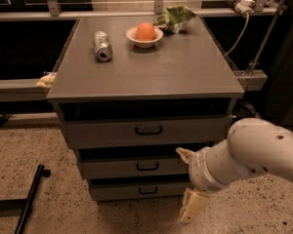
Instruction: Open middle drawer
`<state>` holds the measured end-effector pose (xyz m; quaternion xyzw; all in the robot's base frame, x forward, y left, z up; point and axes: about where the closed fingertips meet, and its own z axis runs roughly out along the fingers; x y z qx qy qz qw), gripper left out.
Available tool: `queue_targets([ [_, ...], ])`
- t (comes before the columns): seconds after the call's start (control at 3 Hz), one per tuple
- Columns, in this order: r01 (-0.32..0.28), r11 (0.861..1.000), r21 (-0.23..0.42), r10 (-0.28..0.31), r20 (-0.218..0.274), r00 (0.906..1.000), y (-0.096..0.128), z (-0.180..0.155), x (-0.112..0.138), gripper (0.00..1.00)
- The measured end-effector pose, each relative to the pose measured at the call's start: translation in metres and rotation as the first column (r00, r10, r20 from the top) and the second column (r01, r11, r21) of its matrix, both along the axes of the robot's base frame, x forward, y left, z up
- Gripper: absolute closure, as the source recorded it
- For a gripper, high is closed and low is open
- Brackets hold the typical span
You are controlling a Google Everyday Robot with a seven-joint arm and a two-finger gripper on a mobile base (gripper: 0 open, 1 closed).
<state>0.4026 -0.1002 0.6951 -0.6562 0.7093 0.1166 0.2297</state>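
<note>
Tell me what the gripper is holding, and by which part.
Nothing. The gripper is open, in front of the middle drawer and right of its handle; nothing sits between its fingers.

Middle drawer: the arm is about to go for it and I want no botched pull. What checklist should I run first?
1. The middle drawer is shut, ready to be pulled: ok.
2. Its handle shows fully, nothing covers it: ok.
3. The gripper is open, jaws spread one above the other: ok.
4. Gripper lined up on the handle: not ok; it sits right of it, near the drawer's right end.
5. Upper finger clear of the cabinet front: cannot tell.
6. Floor before the drawers: ok; the black bar lies off to the left.
</note>
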Motion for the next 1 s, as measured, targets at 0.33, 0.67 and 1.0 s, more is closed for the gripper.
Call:
queue_targets([
  [0.33, -0.059, 0.998, -0.021, 0.06, 0.067, 0.996, -0.008, -0.051, 0.032, 0.0],
  [0.67, -0.094, 0.995, -0.017, 0.095, 0.077, 0.9925, -0.018, -0.106, 0.066, 0.0],
  [1.0, -0.079, 0.997, 0.009, 0.079, 0.038, 0.9961, -0.036, -0.164, 0.091, 0.0],
])
